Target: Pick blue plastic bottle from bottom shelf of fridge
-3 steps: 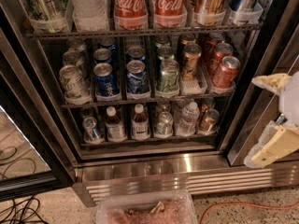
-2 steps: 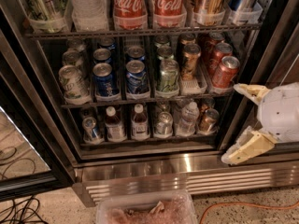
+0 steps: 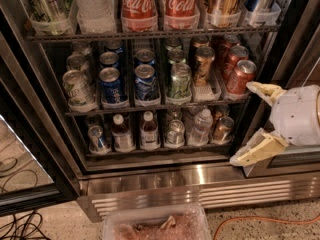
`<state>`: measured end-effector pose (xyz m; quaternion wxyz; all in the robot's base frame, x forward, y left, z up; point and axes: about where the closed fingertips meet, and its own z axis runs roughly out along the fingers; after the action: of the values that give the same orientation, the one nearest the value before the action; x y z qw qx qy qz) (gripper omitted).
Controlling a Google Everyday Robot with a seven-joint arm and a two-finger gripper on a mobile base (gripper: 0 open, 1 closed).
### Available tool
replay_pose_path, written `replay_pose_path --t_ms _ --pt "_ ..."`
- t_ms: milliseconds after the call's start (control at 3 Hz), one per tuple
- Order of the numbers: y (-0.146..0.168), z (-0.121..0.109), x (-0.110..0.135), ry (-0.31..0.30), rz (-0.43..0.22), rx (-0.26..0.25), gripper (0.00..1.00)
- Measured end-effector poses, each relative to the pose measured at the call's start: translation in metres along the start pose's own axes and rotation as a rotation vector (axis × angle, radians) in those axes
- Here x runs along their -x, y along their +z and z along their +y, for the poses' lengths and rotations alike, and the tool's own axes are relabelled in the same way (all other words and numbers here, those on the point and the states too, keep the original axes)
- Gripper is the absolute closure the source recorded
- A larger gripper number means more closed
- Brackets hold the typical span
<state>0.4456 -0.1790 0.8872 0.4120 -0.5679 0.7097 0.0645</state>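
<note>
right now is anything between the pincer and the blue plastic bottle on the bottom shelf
The blue plastic bottle stands in the front row with nothing visible before it. The open pincer hangs off to the right, though. Straight across, only a copper can stands between them.

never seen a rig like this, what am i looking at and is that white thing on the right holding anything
The white thing is the robot's gripper, a two-finger claw on its single arm. It hangs open at the right edge of the fridge, holding nothing. There is one camera view, looking down into the fridge from the front. The bottom shelf holds cans, a clear bottle, and two white-capped bottles of dark liquid: the left dark bottle and the right dark bottle. The clear bottle is its target. A plastic tub sits on the floor.
</note>
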Motion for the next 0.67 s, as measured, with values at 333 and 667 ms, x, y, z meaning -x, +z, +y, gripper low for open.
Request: replay_pose_path --t_ms 333,667 --pt "0.014 0.008 0.0 0.047 -0.045 -0.047 0.0" --pt "0.049 0.043 0.0 0.127 -0.123 -0.105 0.0"
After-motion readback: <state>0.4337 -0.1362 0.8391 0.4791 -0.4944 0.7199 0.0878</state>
